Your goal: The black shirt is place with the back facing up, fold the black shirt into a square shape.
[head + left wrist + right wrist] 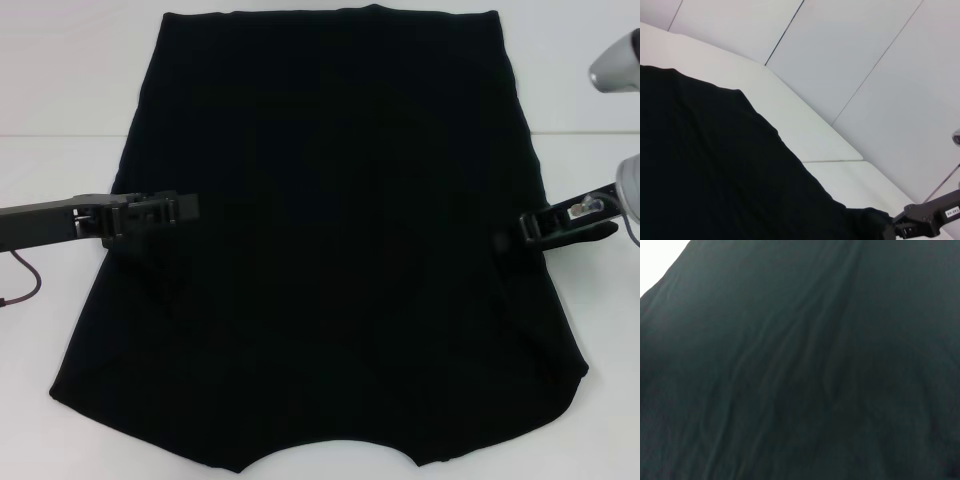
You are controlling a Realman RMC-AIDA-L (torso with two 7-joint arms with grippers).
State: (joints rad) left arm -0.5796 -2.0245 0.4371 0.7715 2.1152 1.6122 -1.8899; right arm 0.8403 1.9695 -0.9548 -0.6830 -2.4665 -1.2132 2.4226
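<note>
The black shirt (330, 250) lies spread flat on the white table (60, 90), plain side up, with its curved neckline at the near edge. My left gripper (185, 207) reaches in from the left and sits over the shirt's left side at mid-height. At the shirt's right edge, also at mid-height, my right gripper (522, 230) is shut on the cloth, which bunches up to it. In the left wrist view the shirt (715, 165) runs across to the right gripper (900, 227). Dark wrinkled shirt cloth (800, 370) fills the right wrist view.
Bare white table (600, 420) shows on both sides of the shirt. A red-black cable (25, 285) hangs under my left arm. Grey parts of my right arm (615, 65) stand at the far right. Pale wall panels (865, 60) rise beyond the table.
</note>
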